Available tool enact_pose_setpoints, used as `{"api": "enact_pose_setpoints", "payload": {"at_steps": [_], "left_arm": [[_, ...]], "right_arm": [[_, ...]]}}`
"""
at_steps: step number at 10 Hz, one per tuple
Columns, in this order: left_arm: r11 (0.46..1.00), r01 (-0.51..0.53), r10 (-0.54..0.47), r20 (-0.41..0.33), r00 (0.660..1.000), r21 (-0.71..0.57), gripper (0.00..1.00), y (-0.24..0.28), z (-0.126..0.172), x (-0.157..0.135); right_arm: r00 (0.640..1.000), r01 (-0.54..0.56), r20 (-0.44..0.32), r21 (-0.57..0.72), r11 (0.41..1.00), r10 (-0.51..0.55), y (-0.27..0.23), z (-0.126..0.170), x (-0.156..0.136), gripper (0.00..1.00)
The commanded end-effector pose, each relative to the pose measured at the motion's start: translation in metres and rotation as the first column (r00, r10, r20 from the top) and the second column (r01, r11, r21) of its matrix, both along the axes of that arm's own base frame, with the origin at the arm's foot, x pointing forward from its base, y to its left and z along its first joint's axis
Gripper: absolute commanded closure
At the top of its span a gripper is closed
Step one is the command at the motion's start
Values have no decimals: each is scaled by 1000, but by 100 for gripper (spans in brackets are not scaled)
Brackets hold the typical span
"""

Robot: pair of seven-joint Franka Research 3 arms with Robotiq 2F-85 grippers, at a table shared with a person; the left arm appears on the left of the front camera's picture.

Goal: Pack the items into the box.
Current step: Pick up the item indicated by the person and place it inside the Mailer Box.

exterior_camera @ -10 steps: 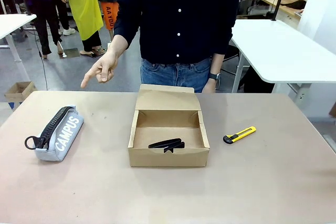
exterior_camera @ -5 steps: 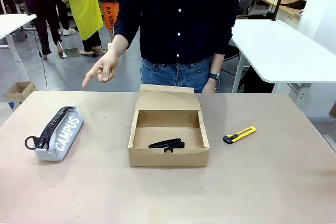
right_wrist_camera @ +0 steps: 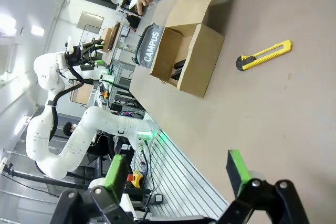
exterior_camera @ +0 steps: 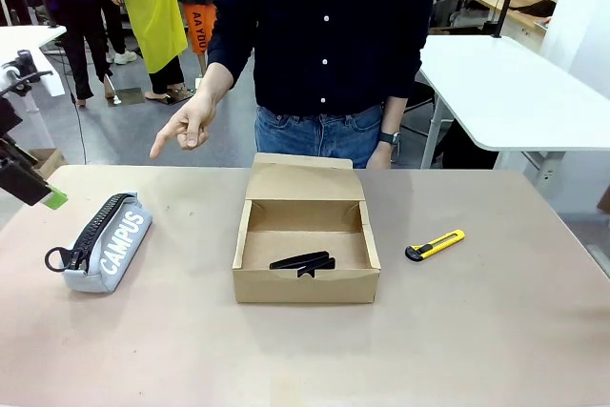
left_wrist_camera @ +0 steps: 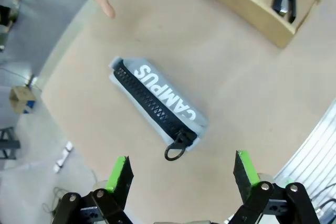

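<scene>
Now the grey pouch lies at the left of the front frame on the worktop, well apart from the open cardboard box at centre. A flat black object, perhaps a clip, rests inside the box near its front wall. The yellow knife lies right of the box. A person's hand points a finger down at upper left. The left pincer hovers over the pouch, released and empty; the right pincer is likewise spread, holding nothing.
</scene>
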State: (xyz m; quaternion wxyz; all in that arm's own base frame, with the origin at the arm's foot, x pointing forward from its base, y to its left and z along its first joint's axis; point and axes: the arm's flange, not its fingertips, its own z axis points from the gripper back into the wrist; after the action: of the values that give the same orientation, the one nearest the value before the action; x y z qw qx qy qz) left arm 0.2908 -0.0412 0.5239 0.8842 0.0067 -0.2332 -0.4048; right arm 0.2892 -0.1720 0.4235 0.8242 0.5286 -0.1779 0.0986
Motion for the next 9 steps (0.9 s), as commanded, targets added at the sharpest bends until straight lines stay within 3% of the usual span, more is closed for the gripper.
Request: {"api": "enact_pose_setpoints", "payload": {"at_steps": [1, 4, 5, 6, 7, 9], "left_arm": [[999, -24, 23, -28, 999, -39, 0, 7, 6, -11], [999, -10, 9, -15, 1000, -32, 0, 5, 1, -4], [996, 37, -46, -116, 992, -82, 0, 6, 6, 23], [991, -17, -18, -256, 967, -134, 0, 4, 4, 50], [989, -122, 83, -384, 920, -80, 0, 1, -4, 77], [978, -203, 165, -408, 898, -51, 0, -1, -19, 104]], "right_arm": [[1000, -10, 28, -4, 1000, 10, -1, -1, -2, 0], [1000, -10, 28, -4, 1000, 10, -1, -1, -2, 0], [1000, -10, 28, -4, 1000, 10, -1, -1, -2, 0], [1000, -10, 28, -4, 1000, 10, -1, -1, -2, 0], [1000, -10, 28, -4, 1000, 10, -1, -1, -2, 0], [1000, -10, 28, -4, 1000, 10, -1, -1, -2, 0]]}}
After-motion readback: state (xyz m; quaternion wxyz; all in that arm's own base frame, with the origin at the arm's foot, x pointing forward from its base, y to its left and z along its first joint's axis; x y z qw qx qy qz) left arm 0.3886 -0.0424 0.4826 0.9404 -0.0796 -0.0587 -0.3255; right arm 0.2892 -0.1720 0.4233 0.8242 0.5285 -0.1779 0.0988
